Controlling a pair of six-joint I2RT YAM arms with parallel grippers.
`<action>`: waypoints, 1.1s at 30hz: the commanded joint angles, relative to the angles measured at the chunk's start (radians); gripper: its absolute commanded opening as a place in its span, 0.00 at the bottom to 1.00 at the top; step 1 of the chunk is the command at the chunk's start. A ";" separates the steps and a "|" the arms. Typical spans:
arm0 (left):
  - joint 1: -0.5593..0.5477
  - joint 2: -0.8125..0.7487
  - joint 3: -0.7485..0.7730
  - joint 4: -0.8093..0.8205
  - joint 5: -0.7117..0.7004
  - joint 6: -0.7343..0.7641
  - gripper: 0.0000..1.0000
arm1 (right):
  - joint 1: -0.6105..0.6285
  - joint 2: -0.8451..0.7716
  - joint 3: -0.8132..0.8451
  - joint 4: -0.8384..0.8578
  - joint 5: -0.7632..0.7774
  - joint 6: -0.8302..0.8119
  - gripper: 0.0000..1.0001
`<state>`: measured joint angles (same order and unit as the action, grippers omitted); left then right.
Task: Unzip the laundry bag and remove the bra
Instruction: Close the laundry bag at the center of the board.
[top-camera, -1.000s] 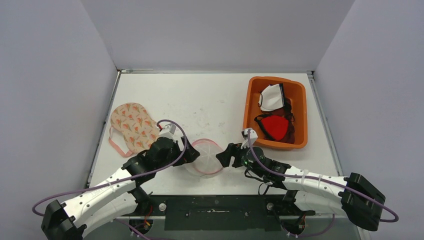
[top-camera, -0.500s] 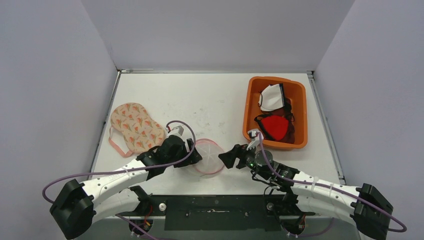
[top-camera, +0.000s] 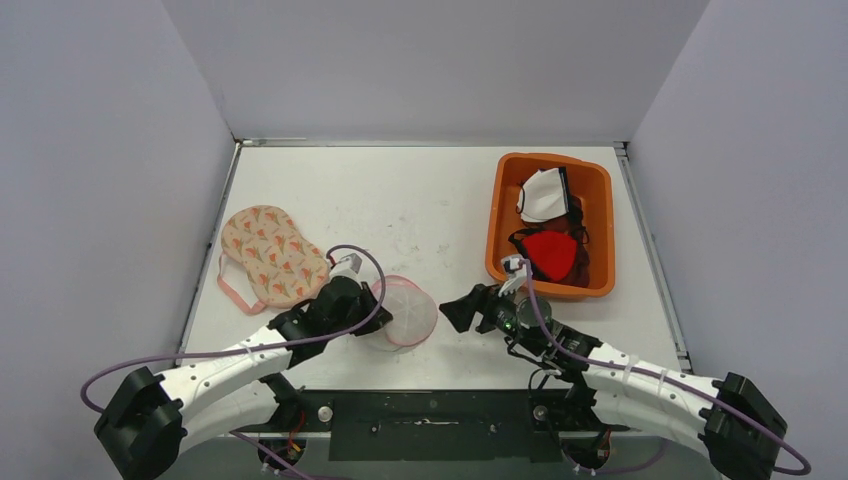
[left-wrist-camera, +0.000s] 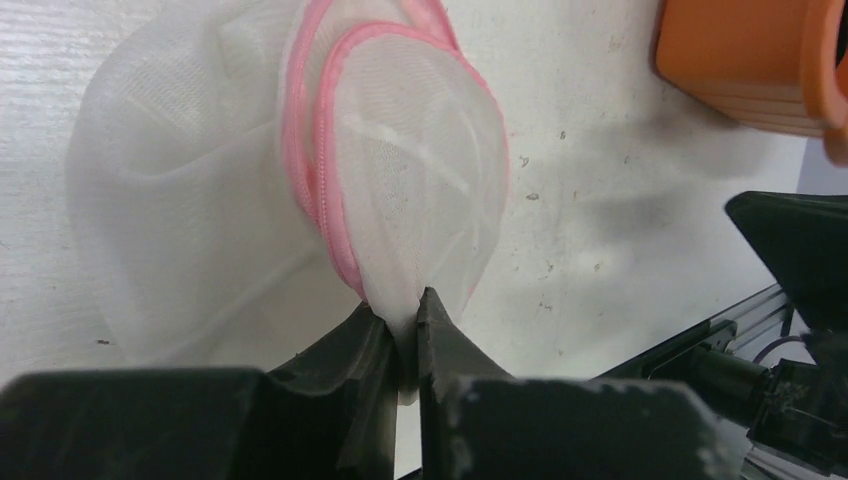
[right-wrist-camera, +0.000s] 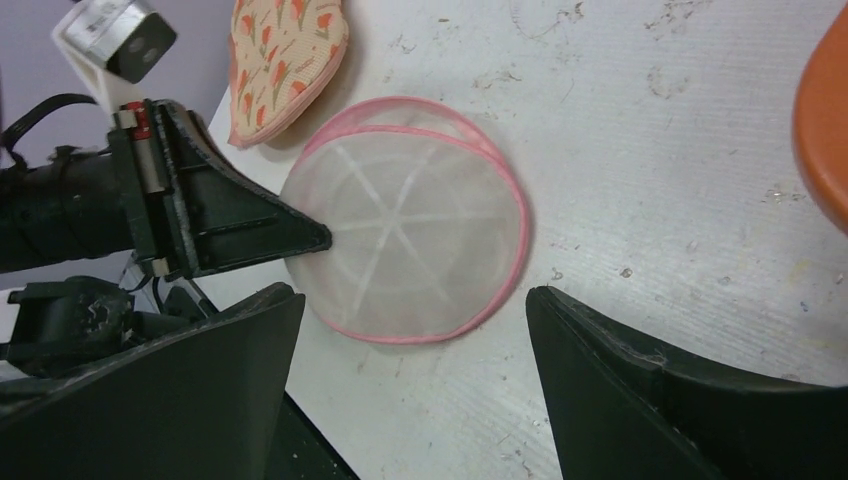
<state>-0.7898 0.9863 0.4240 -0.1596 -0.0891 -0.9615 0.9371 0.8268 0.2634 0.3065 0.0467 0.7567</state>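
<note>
Pinching the laundry bag on one side, other claw gaping

Containers first. The orange bin (top-camera: 603, 225) sits on the right half of the table (top-camera: 400, 190), toward the back. It has two things in it: a white bra (top-camera: 543, 193) with dark trim at the far end and a red bra (top-camera: 552, 254) with black edging at the near end, and the two overlap a bit in the middle.

The other container is the laundry bag (top-camera: 408, 312). It's a round white mesh pouch with a pink zip around the rim, lying near the front edge of the table between the two arms. The mesh is see-through, and the right wrist view shows white ribs crossing it. I honestly can't tell if the zip is open or closed.

The left claw (left-wrist-camera: 408, 335) is squeezed almost closed on a fold of mesh at the bag's left edge, right next to the pink zip. The right claw (right-wrist-camera: 412, 300) is spread wide, and its two dark fingers frame the bag in its own camera without touching it. From above it sits just to the right of the bag.

Off to the left there's a flowery bra (top-camera: 270, 256), peach with a small orange print and pink straps. It lies flat on the table, near the bag but not touching it. The left arm's wrist lies between the two. The bin is well apart from the bag.
</note>
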 joint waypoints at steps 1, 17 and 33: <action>0.025 -0.065 -0.026 -0.005 -0.051 0.015 0.02 | -0.094 0.082 -0.019 0.162 -0.164 0.027 0.86; 0.033 -0.240 0.099 0.023 0.038 0.092 0.00 | -0.108 -0.054 0.095 0.033 -0.058 -0.069 0.89; -0.038 -0.204 -0.009 0.291 0.101 0.009 0.00 | -0.112 -0.299 0.137 -0.217 0.020 -0.137 0.89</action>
<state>-0.8295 0.8341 0.5610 0.0700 0.0643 -0.9306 0.8307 0.5209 0.4496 0.0898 0.0727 0.6102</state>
